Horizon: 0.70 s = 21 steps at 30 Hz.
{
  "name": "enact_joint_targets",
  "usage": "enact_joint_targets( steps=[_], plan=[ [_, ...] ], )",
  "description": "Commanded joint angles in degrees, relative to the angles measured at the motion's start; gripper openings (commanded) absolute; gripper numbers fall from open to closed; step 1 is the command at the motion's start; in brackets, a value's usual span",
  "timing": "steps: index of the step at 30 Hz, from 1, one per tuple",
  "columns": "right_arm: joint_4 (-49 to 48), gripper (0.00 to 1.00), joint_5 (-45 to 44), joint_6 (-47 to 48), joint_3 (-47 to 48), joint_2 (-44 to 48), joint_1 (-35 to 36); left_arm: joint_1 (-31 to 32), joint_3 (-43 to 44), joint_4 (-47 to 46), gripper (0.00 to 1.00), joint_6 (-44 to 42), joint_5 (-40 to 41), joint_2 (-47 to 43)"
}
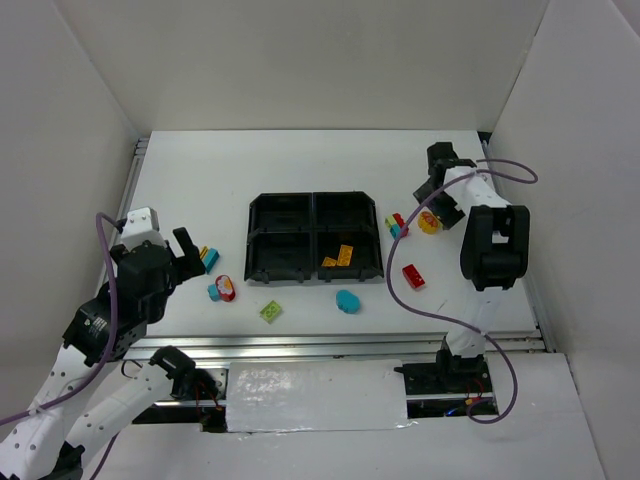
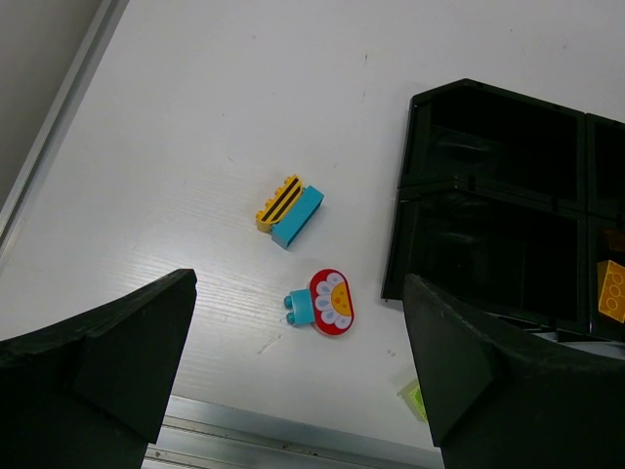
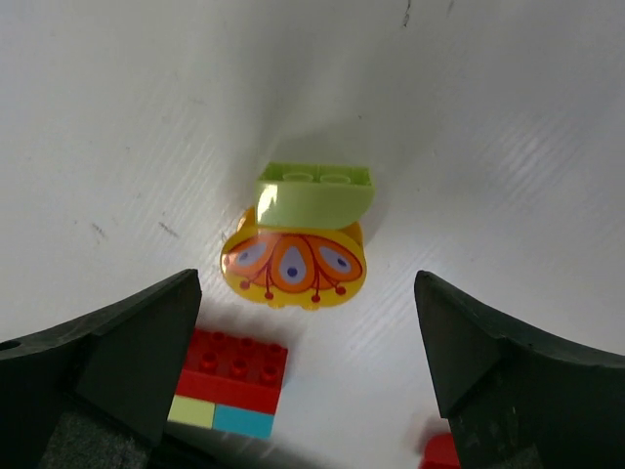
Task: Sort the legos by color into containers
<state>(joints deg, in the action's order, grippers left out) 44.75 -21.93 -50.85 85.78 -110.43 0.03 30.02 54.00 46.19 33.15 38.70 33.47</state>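
Nearest the arms, a lime square brick [image 1: 271,311] lies flat and turned corner-on. A rounded cyan brick [image 1: 347,300] sits to its right, and a red brick [image 1: 413,277] lies further right with its long axis slanting from near right to far left. Left of these, a red flower piece [image 2: 332,303] lies face up, touching a small cyan brick [image 2: 296,304] on its left. Just beyond them a yellow striped brick [image 2: 278,200] and a cyan brick [image 2: 299,215] lie side by side, both long axes on the same diagonal. The black tray [image 1: 262,215] sits mid-table, and its near right compartment holds two orange bricks [image 1: 340,257] lying at a slant. Right of the tray, a red brick stacked with lime and cyan [image 3: 232,383] lies long axis across the wrist view. Beyond it is a yellow round piece [image 3: 293,264] lying face up, with a lime brick [image 3: 314,192] against its far edge, long axis crosswise. The left arm is folded low at the table's left. The left gripper [image 2: 299,281] is held high to the left of the flower piece, pointing more sideways than down, its jaws spread wide and holding nothing. The right arm rises from its base and reaches far. The right gripper [image 3: 305,278] points down over the yellow round piece, with its jaws wide apart on either side and not touching it.
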Motion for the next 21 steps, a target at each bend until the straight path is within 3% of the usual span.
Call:
enact_joint_targets(
  steps=[1,7,11,13,16,21],
  plan=[
    [1.56,0.97,-0.75,-2.67,3.52,-3.46,-1.61,-0.4,0.06,-2.43,1.0,-1.07,-0.38,-0.51],
    [0.16,0.95,1.1,-1.8,4.84,-6.99,-3.19,-0.31,-0.03,-2.51,0.99,-1.07,-0.55,-0.51],
    [-1.25,0.85,3.65,-0.04,3.87,-7.6,-3.81,-0.31,0.05,-2.51,0.99,-1.07,-0.55,-0.52],
    [-2.38,0.76,4.53,0.31,3.26,-7.26,-4.16,-0.31,-0.03,-2.51,1.0,-1.07,-0.47,-0.43],
    [-3.62,0.53,5.5,0.84,2.29,-6.81,-4.69,-0.23,0.06,-2.34,0.99,-0.98,-0.38,-0.6],
    [-5.28,0.29,7.87,2.59,1.59,-6.56,-5.22,-0.31,-0.03,-2.34,0.99,-1.07,-0.38,-0.6]
  ],
)
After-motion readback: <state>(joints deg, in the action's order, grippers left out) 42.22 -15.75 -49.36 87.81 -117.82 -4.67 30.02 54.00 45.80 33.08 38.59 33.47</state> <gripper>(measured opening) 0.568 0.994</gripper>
